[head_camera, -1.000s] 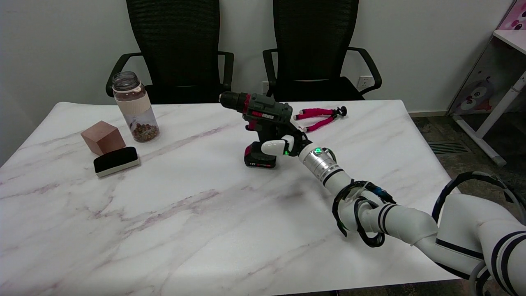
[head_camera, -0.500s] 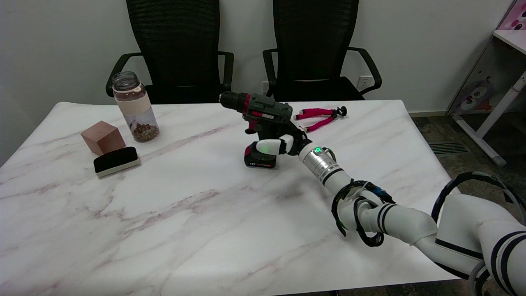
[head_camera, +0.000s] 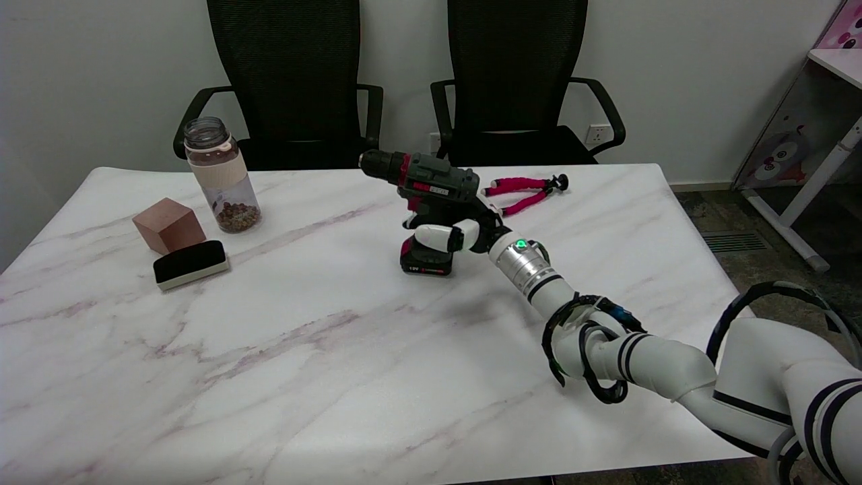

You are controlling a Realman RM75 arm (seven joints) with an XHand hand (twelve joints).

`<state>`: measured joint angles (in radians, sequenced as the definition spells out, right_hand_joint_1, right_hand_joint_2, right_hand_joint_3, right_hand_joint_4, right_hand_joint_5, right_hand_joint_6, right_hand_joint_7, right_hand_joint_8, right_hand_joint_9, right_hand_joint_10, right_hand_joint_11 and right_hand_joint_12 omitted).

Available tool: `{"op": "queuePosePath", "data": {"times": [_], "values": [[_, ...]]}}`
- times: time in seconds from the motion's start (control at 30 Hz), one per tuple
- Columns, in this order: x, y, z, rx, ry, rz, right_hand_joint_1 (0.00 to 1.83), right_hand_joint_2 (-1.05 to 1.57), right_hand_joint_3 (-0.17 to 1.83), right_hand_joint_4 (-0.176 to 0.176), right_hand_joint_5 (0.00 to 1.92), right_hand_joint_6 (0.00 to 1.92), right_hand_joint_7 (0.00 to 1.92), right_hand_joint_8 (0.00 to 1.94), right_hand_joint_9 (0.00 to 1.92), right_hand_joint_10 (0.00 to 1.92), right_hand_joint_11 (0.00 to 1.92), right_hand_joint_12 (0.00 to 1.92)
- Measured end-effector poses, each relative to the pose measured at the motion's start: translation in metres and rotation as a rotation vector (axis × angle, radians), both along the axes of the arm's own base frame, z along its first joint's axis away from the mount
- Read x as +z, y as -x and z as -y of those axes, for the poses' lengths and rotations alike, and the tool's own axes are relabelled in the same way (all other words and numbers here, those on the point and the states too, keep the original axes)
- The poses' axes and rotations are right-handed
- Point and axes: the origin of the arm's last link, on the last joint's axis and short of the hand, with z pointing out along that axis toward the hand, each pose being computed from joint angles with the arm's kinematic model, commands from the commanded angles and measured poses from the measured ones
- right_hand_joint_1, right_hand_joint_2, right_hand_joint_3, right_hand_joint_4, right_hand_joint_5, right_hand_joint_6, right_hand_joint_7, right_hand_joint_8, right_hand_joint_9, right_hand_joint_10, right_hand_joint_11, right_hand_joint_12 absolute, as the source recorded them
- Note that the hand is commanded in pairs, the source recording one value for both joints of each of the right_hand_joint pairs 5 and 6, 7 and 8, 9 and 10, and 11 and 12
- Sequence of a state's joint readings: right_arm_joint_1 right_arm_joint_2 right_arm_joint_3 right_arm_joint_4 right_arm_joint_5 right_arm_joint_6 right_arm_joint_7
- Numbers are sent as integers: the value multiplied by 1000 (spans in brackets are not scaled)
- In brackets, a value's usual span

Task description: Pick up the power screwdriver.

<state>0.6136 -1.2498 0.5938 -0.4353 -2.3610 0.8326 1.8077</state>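
The power screwdriver, dark green and black with red trim, stands upright on its battery base near the middle of the marble table, chuck pointing left. My right hand reaches in from the right and grips its handle. The white thumb lies across the front of the handle just above the battery, and the other fingers are hidden behind the tool. The base still rests on the tabletop.
A pink-handled tool lies just behind the screwdriver to the right. At the far left stand a clear bottle, a brown cube and a black eraser. Two black chairs face the far edge.
The thumb has swung leftward across the front of the handle, closing the hand around it. The wrist has risen slightly. The screwdriver has stayed in place.
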Motion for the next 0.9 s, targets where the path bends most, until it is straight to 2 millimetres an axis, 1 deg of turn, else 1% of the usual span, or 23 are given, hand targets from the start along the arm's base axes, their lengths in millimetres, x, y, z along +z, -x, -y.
{"op": "queuePosePath", "data": {"times": [0.03,0.13,0.27,0.4,0.47,0.57,0.77,0.8,0.83,0.87,0.9], "values": [[0,0,0,1,0,1,1345,-154,1425,176,371,371,371,371,1201,1201,1032,1032],[0,-1,0,2,0,3,1350,-80,1413,176,430,430,430,430,1309,1309,1136,1136],[0,-1,0,4,-1,4,1355,55,1412,176,584,584,584,584,1432,1432,1194,1194],[0,-2,0,4,-1,6,1344,153,1352,176,785,785,785,785,1470,1470,1223,1223],[0,-2,0,4,0,7,1339,187,1325,176,854,854,854,854,1479,1479,1229,1229],[0,-2,0,4,0,9,1335,254,1302,176,900,900,900,900,1497,1497,1251,1251],[1,-1,0,-1,0,11,1331,291,1316,176,937,937,937,937,1540,1540,1277,1277],[1,-1,0,-2,1,12,1355,294,1333,163,961,961,961,961,1548,1548,1283,1283],[0,-1,0,-4,1,12,1355,295,1343,135,978,978,978,978,1553,1553,1285,1285],[0,-1,0,-6,1,12,1342,298,1371,52,1042,1042,1042,1042,1562,1562,1293,1293],[1,-1,1,-7,1,12,1337,317,1408,-11,1146,1146,1146,1146,1582,1582,1307,1307]]}}
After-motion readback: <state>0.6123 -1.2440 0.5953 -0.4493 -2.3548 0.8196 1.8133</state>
